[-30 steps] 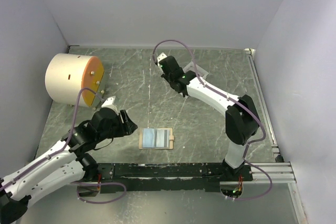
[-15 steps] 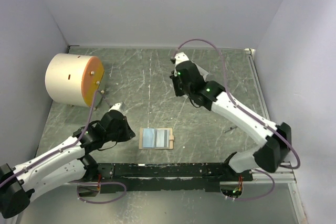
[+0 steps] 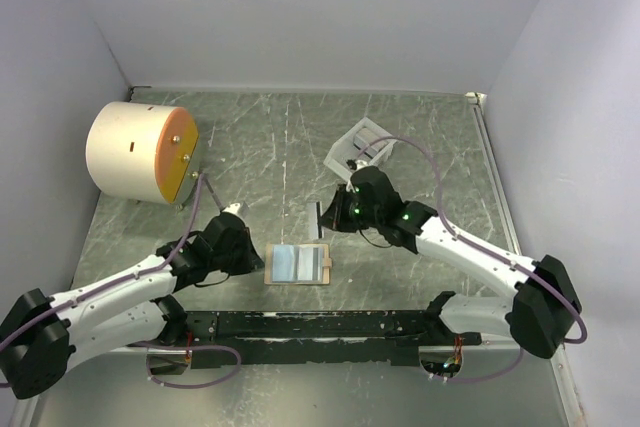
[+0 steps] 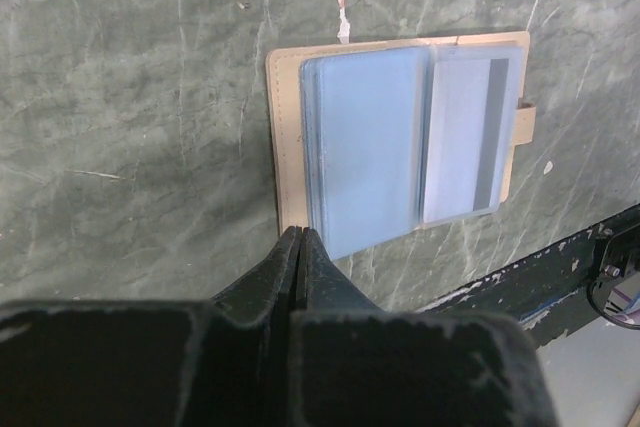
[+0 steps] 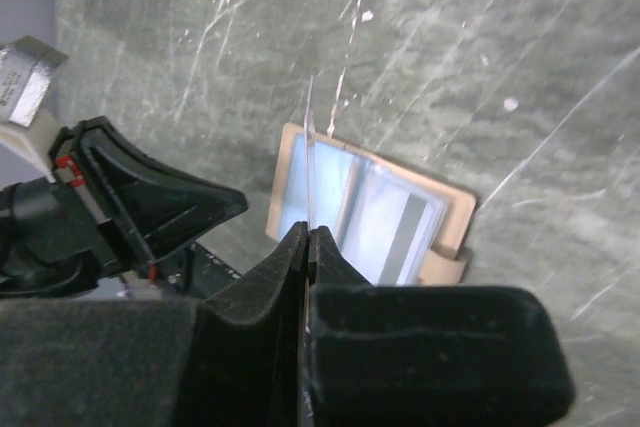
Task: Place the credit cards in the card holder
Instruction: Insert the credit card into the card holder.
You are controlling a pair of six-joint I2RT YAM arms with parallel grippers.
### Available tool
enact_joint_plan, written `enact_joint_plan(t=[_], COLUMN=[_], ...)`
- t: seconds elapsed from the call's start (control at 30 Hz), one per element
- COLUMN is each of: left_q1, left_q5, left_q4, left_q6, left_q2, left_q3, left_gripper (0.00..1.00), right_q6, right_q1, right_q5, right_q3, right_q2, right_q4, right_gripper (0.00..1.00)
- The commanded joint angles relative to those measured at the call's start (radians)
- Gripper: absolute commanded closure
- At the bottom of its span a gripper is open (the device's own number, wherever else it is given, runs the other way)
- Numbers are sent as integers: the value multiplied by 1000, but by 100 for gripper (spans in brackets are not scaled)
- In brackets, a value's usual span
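The card holder (image 3: 297, 264) is a tan folding wallet with light-blue sleeves, lying open near the front edge. It lies near the middle of the left wrist view (image 4: 370, 147), where its right sleeve shows a grey stripe. My right gripper (image 3: 328, 217) is shut on a thin pale credit card (image 3: 320, 217), held upright just above the holder's back edge. In the right wrist view the card (image 5: 311, 147) shows edge-on, rising from the shut gripper (image 5: 307, 230) over the holder (image 5: 370, 217). My left gripper (image 3: 250, 252) is shut, its tips (image 4: 300, 232) at the holder's tan left border.
A small white tray (image 3: 360, 144) stands at the back right with something dark inside, too small to identify. A cream drum with an orange face (image 3: 140, 152) lies on its side at the back left. A black rail (image 3: 320, 325) runs along the near edge.
My right arm swung from the white tray at the back down to the holder, carrying the card. My left gripper closed and came down by the holder's left edge.
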Motion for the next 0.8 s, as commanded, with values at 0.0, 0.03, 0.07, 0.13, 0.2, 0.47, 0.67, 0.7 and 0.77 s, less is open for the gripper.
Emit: enact_joint_plan(t=[0.0,0.03,0.07,0.13,0.2,0.47,0.67,0.7,0.77], left_q1=[-5,-5,-5,-5,-5,-5,-5,-5,-5], left_q5=[44,50,54,65,78,92,92,93,99], left_q4=[93,103,113,135,155,188,201,203,217], left_q6=[-12,-14,-17,-21,-22,-33,-40,-42,-44], left_q2=[16,19,19,21,21,38,56,59,66], left_q3=[-25,-31,-37,-48,-55,-80,-95,-101,-109], left_gripper=[93,93,93,93,93,93,93,93,93], right_q6=[224,252,282,336,361,338,377,384,396], right_q1=[14,18,22,26,27,80,99,101,102], right_q5=[-43,-45,-45,-70,-120,-157,-160,-157,-151], right_q3=[-86,-106,-126,-158,-195,-242,-254,-257,-261], right_q2=[-76,-82,-85,-81,-69,39,91,97,100], right_q4=[132,151,164,188,246,334,365,367,371], right_gripper=[100,100,100,100,100,100,100,100,100])
